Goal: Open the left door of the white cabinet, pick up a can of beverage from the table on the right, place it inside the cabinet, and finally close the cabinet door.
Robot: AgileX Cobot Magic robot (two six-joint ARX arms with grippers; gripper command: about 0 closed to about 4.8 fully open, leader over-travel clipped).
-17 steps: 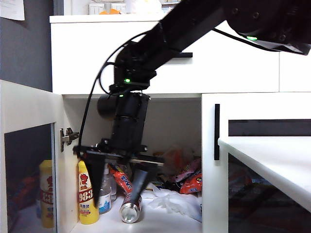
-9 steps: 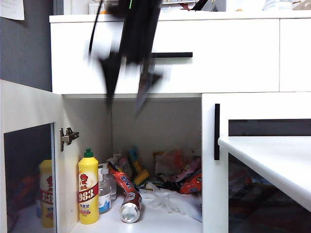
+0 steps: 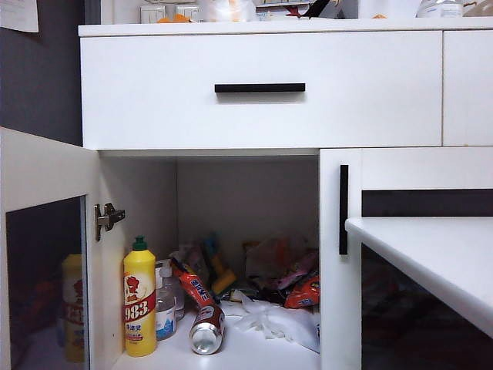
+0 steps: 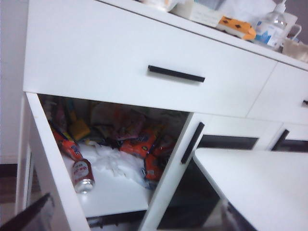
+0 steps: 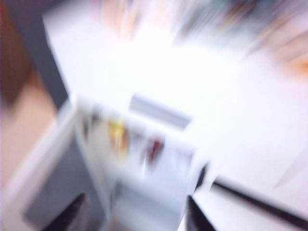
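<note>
The white cabinet (image 3: pixel 154 108) has its left door (image 3: pixel 46 177) swung wide open toward me. Inside on the floor the red can of beverage (image 3: pixel 206 330) lies on its side, silver end facing out, free of any gripper; the left wrist view also shows the can (image 4: pixel 83 173). The table (image 3: pixel 431 254) juts in at the right. Neither arm shows in the exterior view. My left gripper (image 4: pixel 134 207) hangs back from the cabinet, open and empty. My right gripper (image 5: pixel 134 202) is blurred, its dark fingers apart with nothing between them, well away from the cabinet.
A yellow bottle (image 3: pixel 139 301), a clear bottle (image 3: pixel 166 308), snack packets (image 3: pixel 289 277) and crumpled white plastic (image 3: pixel 269 320) crowd the cabinet floor. The right door (image 3: pixel 385 169) is shut, with its black handle (image 3: pixel 343 208). Clutter sits on the cabinet top (image 4: pixel 236 26).
The right arm, which stood over the can inside the cabinet, has lifted up and out of the exterior view. The can stays lying on the cabinet floor.
</note>
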